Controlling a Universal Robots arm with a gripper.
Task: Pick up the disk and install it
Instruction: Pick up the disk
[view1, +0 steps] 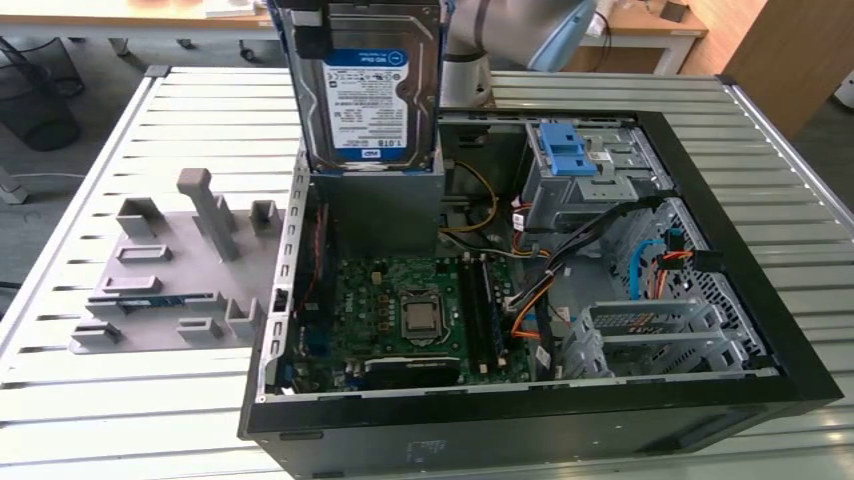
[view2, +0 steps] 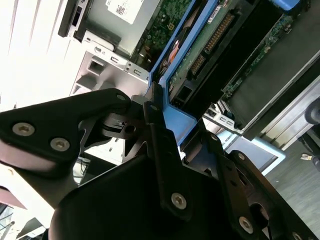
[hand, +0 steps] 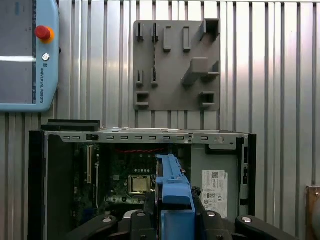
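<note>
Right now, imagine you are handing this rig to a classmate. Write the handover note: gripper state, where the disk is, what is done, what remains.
Gripper: shut on the disk, clamping its blue carrier frame, as both wrist views show.
Disk: held upright, label facing the exterior view, over the far part of the open computer case.
Done: pick-up; the disk is off the table and in the grip.
Left: install; the disk is not yet seated in the case.
</note>
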